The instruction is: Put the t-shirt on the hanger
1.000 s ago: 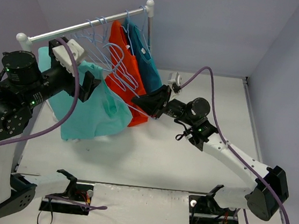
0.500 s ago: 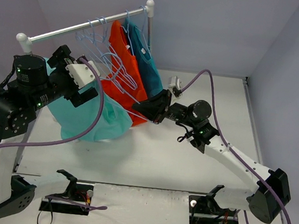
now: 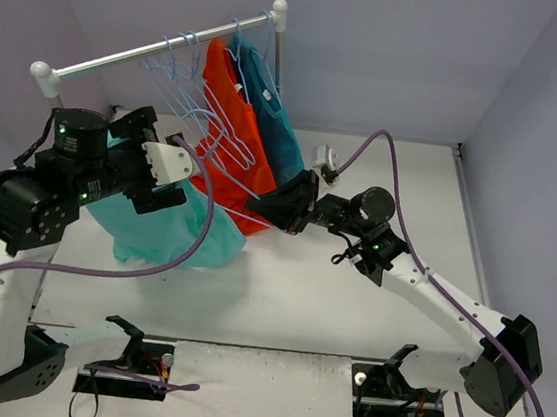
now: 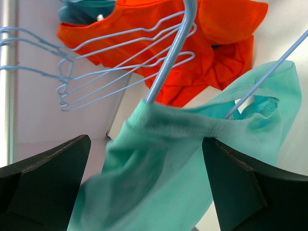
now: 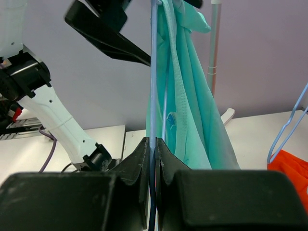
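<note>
1. The right fingers (image 5: 139, 166) are pinched tight on the hanger (image 5: 153, 86). Its thin blue wire runs straight up from between them.
2. The t-shirt (image 5: 192, 101) hangs just right of that wire and is bunched against it up top.
3. Left of the wire are the black left fingers (image 5: 103, 36) up high, with the white arm (image 5: 48, 120) lower.
4. Way right of the wire there's a rack pole (image 5: 215, 48), and an orange shirt (image 5: 288, 178) in the low corner.

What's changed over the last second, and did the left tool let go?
The left tool turned and dipped a little, its jaws widening fully, not gripping the t-shirt, whose left side has dropped in so it hangs narrower. The right tool stayed shut on the hanger, barely moved; the orange-red shirt and rack are unchanged.
</note>
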